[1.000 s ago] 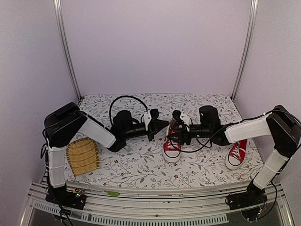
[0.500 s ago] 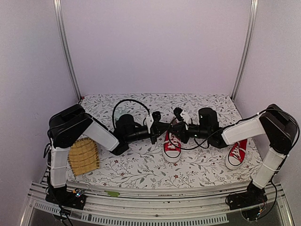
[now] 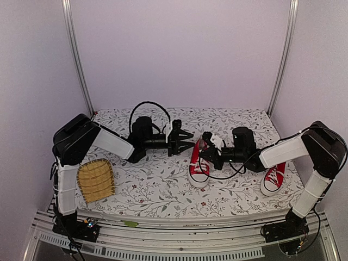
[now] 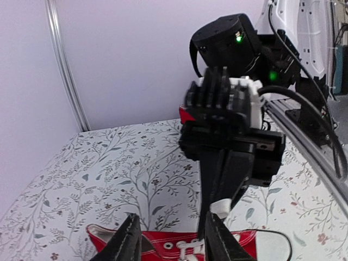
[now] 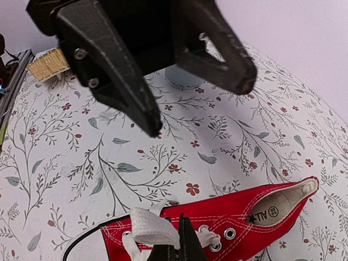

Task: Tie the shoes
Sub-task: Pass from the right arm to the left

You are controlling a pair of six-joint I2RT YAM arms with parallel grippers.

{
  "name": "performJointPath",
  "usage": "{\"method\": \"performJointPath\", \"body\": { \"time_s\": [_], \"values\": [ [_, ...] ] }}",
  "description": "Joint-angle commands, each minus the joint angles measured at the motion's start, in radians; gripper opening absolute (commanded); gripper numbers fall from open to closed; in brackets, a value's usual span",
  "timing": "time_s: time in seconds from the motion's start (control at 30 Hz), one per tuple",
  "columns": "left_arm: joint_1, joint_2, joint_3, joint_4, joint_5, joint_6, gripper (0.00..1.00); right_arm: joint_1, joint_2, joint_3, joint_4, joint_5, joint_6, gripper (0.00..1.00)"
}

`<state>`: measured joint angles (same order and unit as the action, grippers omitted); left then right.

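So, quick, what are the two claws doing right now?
Left gripper: open, holding nothing.
Right gripper: shut, pinching the white lace of the red shoe.

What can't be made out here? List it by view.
Top view: far-right red canvas sneaker, heel behind right arm.
Left wrist: middle red canvas sneaker, cropped by bottom edge.
Right wrist: whether right gripper pinches white lace, cropped by bottom edge.

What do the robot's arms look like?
Both are black at the joints with white shells between. A black cable loops over the left arm, and another hangs under the right arm. The left gripper and right gripper are black and pointy, with white bits.
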<state>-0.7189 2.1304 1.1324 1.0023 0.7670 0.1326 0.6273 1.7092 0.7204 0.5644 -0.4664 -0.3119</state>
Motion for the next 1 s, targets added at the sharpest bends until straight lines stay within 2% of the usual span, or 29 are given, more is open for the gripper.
{"method": "performJointPath", "body": {
  "time_s": [0.0,0.07,0.13,0.37,0.53,0.6,0.67,0.8,0.97],
  "values": [
    [0.017,-0.020,0.111,-0.370,0.191,0.225,0.47,-0.013,-0.002,0.042,-0.043,-0.068,-0.113,0.01],
    [0.010,0.004,0.174,-0.500,0.213,0.285,0.51,-0.015,0.011,0.064,-0.060,-0.073,-0.121,0.01],
    [0.001,0.008,0.189,-0.527,0.202,0.318,0.53,-0.015,0.018,0.074,-0.069,-0.077,-0.129,0.01],
    [-0.036,0.027,0.186,-0.436,0.181,0.306,0.54,-0.015,0.032,0.087,-0.077,-0.086,-0.130,0.01],
    [-0.043,0.030,0.162,-0.374,0.157,0.263,0.47,-0.015,0.035,0.094,-0.080,-0.090,-0.120,0.01],
    [-0.044,0.027,0.153,-0.372,0.130,0.268,0.44,-0.015,0.036,0.098,-0.085,-0.091,-0.119,0.01],
    [-0.045,0.024,0.142,-0.359,0.091,0.269,0.33,-0.015,0.035,0.098,-0.088,-0.091,-0.118,0.01],
    [-0.047,0.022,0.141,-0.357,0.022,0.270,0.00,-0.015,0.025,0.103,-0.117,-0.084,-0.116,0.04],
    [-0.053,0.001,0.086,-0.274,-0.064,0.253,0.00,-0.026,-0.084,0.118,-0.323,0.039,-0.052,0.33]
  ]
}}
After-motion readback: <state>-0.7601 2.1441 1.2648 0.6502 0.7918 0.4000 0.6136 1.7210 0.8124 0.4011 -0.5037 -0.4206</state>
